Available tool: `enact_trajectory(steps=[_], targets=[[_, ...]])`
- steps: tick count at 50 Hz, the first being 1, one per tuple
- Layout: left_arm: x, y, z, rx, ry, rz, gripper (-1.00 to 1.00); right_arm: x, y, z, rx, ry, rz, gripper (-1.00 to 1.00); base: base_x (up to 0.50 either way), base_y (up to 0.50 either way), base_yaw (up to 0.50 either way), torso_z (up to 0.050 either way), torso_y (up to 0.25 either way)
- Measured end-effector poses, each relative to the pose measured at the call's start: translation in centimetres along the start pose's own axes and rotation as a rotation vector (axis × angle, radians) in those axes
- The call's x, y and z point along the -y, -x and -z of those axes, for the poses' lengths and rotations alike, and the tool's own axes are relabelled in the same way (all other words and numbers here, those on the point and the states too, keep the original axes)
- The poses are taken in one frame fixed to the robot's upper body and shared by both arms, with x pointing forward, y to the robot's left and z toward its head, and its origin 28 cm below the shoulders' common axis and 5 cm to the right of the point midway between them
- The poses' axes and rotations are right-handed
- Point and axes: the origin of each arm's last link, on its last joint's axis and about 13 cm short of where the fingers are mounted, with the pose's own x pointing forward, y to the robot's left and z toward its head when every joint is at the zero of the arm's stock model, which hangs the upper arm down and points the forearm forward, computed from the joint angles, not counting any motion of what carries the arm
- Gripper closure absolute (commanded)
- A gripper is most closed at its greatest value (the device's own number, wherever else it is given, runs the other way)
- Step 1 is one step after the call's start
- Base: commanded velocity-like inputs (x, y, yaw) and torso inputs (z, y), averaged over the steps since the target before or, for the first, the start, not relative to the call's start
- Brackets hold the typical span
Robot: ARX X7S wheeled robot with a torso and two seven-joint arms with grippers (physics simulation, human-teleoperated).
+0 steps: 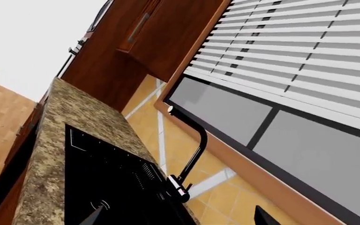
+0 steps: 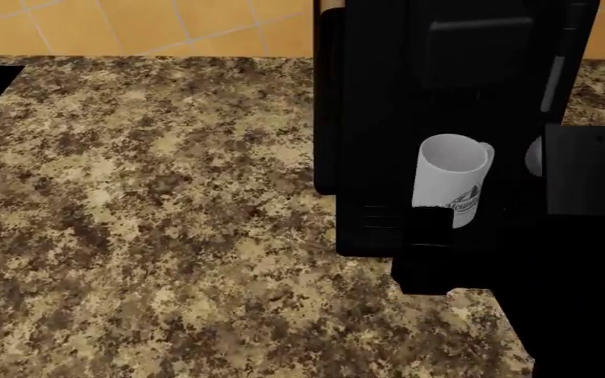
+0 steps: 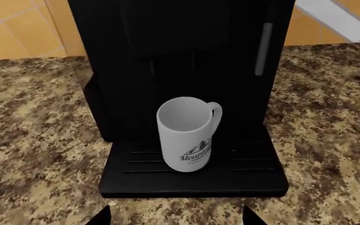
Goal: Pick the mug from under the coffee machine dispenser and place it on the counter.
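Note:
The white mug (image 3: 187, 133) with a dark mountain logo stands upright on the slotted drip tray (image 3: 249, 174) of the big black coffee machine dispenser (image 3: 180, 42), under the spout block, handle towards the back right. It also shows in the head view (image 2: 452, 179), inside the machine (image 2: 387, 94). My right gripper (image 3: 178, 218) is open and empty, just in front of the tray, above the speckled granite counter (image 3: 36, 140), with the mug straight ahead between the finger lines. My left gripper (image 1: 180, 218) is open and empty, raised and aimed elsewhere.
My black right arm (image 2: 570, 268) covers the counter (image 2: 155, 236) in front of the machine. In the left wrist view, a black faucet (image 1: 196, 154) and a black inset (image 1: 99, 178) sit in the counter (image 1: 48, 140), below a window with blinds (image 1: 292, 56) and wood cabinets (image 1: 148, 33).

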Motion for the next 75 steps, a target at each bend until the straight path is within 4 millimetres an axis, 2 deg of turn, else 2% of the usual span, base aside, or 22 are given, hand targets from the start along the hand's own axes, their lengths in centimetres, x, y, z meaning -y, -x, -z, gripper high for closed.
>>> enact_trajectory(steps=[8,18,47,75], targets=[[0.0,0.0,0.0,0.002,-0.003,0.003,-1.0,0.2,-0.9,-1.4,-0.004,0.039,-0.005,-1.0,0.0,0.0,0.0,0.0,0.0],[0.1,0.0,0.1,0.002,-0.007,0.009,-1.0,0.6,-2.7,-2.1,-0.019,0.046,-0.018,-1.0,0.0,0.0,0.0,0.0,0.0],[0.1,0.1,0.0,0.004,-0.011,0.015,-1.0,0.9,-7.6,-1.3,-0.043,0.076,-0.048,-1.0,0.0,0.0,0.0,0.0,0.0],[0.2,0.0,0.0,0.002,-0.008,0.019,-1.0,1.6,-10.8,-0.5,-0.082,0.085,-0.022,-1.0,0.0,0.0,0.0,0.0,0.0]])
